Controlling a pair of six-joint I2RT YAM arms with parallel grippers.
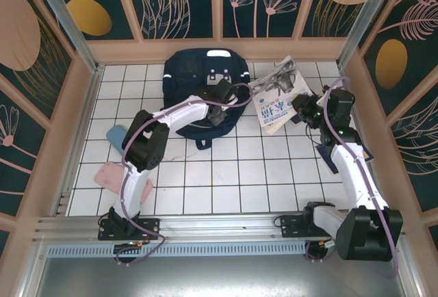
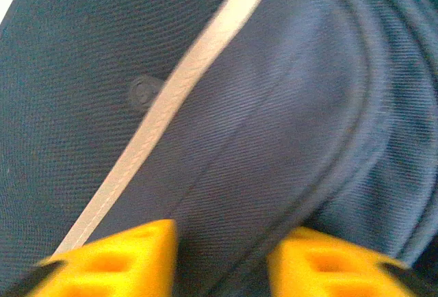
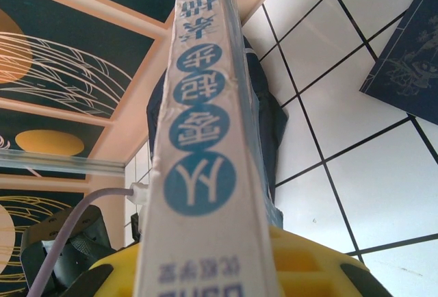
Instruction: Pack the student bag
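Navy fabric of the bag [image 1: 191,71] lies right under the left fingers [image 2: 116,259]. They stand apart, with a raised seam of the cloth running up between them (whether they pinch it or only press on it, I cannot tell). A thin white stripe [image 2: 178,92] crosses the cloth diagonally just beyond the left-hand finger, with a small round stud [image 2: 142,93] beside it. From above, the bag lies flat on the white-tiled bench [image 1: 226,174] by the far wall, and the left fingers sit over its middle.

The right fingers [image 3: 308,269] are clamped on a workbook [image 3: 198,174]. Its spine rises upright from between them, white with blue circles bearing characters. From above, the workbook hangs tilted off those fingers toward the bag, close to the bag's right side (touching or not, I cannot tell). A navy book [image 3: 410,50] lies flat on the tiles, off to the right of the right fingers in the wrist view and apart from them. Well away from the left fingers, back toward that arm's base, lie a pink thing [image 1: 113,174] and a pale blue thing [image 1: 118,133].
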